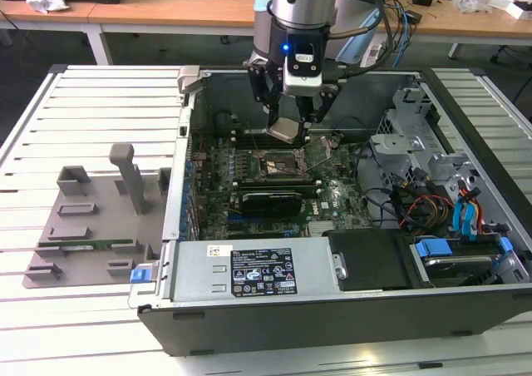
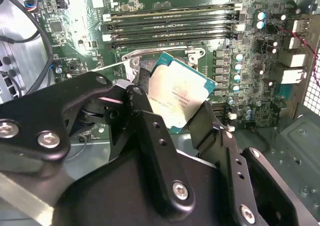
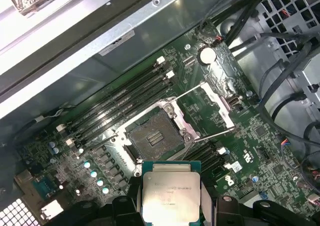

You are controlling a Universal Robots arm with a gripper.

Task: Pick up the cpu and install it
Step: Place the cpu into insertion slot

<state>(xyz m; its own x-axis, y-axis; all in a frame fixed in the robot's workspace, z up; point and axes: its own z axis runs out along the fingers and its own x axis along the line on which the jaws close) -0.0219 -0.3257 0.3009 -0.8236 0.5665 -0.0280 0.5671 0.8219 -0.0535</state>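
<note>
"cpu [image 1: 284, 129], item one: appearance?"

"Flat square chip. Dull silver-grey metal top with a thin green edge, seen in both wrist views [image 2: 181, 93] [image 3: 170, 196]. There is print on the top, not recorded."

"Location?"

"In the air inside the open computer case [image 1: 249, 326], held by the gripper [image 1: 291, 122]. In the exterior view it hangs at twelve o'clock of the socket [image 1: 283, 166], apart from it. The socket's metal frame [image 1: 320, 147] stands swung open at two o'clock."

"State of the gripper?"

"Fingers [image 2: 142, 93] clamped on two opposite edges of the chip."

"Heading and long axis?"

"Square, so no long axis. The metal top faces up towards the wrist cameras. Whether it sits level with the green board [image 1: 332, 197] I cannot tell."

"Anything hidden?"

"In the first wrist view the chip's near edge runs off the picture, and the gripper [image 3: 170, 206] covers its two sides. The bare socket [image 3: 155, 136] is plain there. In the second wrist view the chip and the gripper [image 2: 175, 106] cover most of the socket. The chip's underside is out of sight."
</note>
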